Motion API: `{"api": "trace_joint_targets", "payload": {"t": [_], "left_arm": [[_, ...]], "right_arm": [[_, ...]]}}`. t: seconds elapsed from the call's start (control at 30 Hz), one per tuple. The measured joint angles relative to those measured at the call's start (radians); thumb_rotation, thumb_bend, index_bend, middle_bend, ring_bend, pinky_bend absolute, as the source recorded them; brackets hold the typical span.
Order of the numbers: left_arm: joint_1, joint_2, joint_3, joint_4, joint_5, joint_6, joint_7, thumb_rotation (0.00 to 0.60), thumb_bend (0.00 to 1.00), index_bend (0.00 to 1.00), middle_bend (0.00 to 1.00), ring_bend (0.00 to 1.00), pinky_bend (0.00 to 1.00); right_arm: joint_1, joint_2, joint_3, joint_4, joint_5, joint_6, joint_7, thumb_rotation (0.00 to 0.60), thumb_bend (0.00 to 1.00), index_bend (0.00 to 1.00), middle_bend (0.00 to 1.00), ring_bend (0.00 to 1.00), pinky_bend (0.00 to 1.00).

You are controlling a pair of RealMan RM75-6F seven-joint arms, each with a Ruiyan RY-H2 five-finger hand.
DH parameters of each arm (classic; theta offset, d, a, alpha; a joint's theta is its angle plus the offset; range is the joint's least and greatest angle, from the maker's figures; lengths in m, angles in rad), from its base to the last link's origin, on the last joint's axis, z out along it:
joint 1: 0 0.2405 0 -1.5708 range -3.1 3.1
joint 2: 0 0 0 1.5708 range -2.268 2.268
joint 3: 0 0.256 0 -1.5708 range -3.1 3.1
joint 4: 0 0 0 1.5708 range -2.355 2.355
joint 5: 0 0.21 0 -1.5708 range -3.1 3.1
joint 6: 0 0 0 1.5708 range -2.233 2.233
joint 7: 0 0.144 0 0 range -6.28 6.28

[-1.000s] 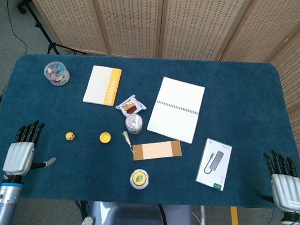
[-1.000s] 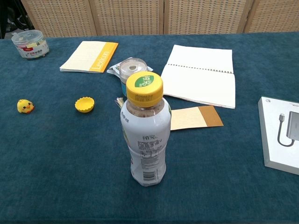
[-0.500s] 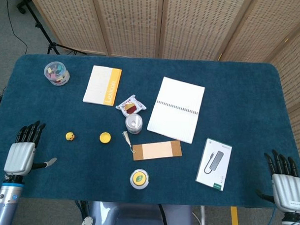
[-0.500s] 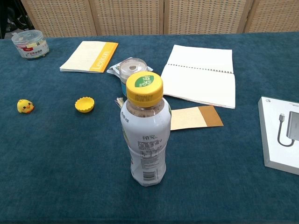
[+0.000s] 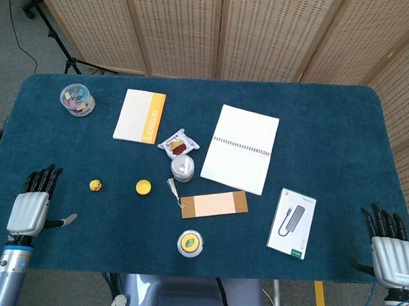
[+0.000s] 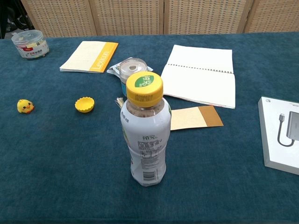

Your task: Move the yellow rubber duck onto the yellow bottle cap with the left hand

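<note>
A small yellow rubber duck (image 5: 95, 185) (image 6: 24, 106) sits on the blue table cloth at the left. A yellow bottle cap (image 5: 143, 186) (image 6: 84, 104) lies upturned a short way to its right, apart from it. My left hand (image 5: 31, 205) hovers at the table's near left edge, fingers spread and holding nothing, well short of the duck. At the near right edge my right hand (image 5: 388, 245) is likewise open and empty. Neither hand shows in the chest view.
A capped drink bottle (image 6: 145, 130) stands near the front middle. Behind it are a can (image 5: 182, 168), a snack packet (image 5: 178, 143), a brown card (image 5: 215, 204), an orange-edged booklet (image 5: 139, 115), a spiral notebook (image 5: 240, 147), a clip tub (image 5: 77, 99) and a boxed hub (image 5: 291, 222).
My left hand has shifted very slightly to the right. The duck, the cap and the right hand have stayed put.
</note>
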Motion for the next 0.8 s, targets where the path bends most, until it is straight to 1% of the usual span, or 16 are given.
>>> {"api": "trace_joint_targets", "payload": {"t": [0.17,0.23,0.3,0.4,0.5,0.6,0.8], "left_arm": [[-0.031,0.036,-0.021,-0.016,-0.066,-0.077,-0.004,0.436,0.0,0.0,0.0,0.0,0.0],[-0.052,0.057,-0.037,-0.02,-0.101,-0.111,-0.003,0.432,0.0,0.03,0.0,0.0,0.0],[-0.072,0.071,-0.052,-0.021,-0.128,-0.132,0.003,0.422,0.0,0.13,0.0,0.0,0.0],[-0.102,0.086,-0.076,-0.015,-0.171,-0.166,0.013,0.42,0.0,0.24,0.0,0.0,0.0],[-0.131,0.092,-0.093,-0.001,-0.207,-0.196,0.023,0.42,0.0,0.32,0.0,0.0,0.0],[-0.155,0.092,-0.101,0.016,-0.237,-0.225,0.034,0.419,0.0,0.37,0.0,0.0,0.0],[-0.196,0.065,-0.107,0.06,-0.287,-0.259,0.055,0.419,0.0,0.38,0.0,0.0,0.0]], "right_arm": [[0.001,-0.001,-0.002,0.0,-0.002,-0.003,-0.003,0.6,0.0,0.0,0.0,0.0,0.0],[0.001,-0.001,-0.003,0.0,-0.004,-0.002,-0.004,0.6,0.0,0.0,0.0,0.0,0.0],[0.001,-0.002,-0.003,0.0,-0.004,-0.002,-0.005,0.6,0.0,0.0,0.0,0.0,0.0],[0.001,-0.003,-0.002,0.0,-0.003,-0.002,-0.006,0.6,0.0,0.0,0.0,0.0,0.0],[0.001,-0.003,-0.003,0.0,-0.004,-0.002,-0.008,0.6,0.0,0.0,0.0,0.0,0.0],[0.001,-0.004,-0.003,0.0,-0.004,-0.002,-0.007,0.6,0.0,0.0,0.0,0.0,0.0],[0.001,-0.003,-0.001,0.001,-0.003,-0.001,-0.003,0.6,0.0,0.0,0.0,0.0,0.0]]}}
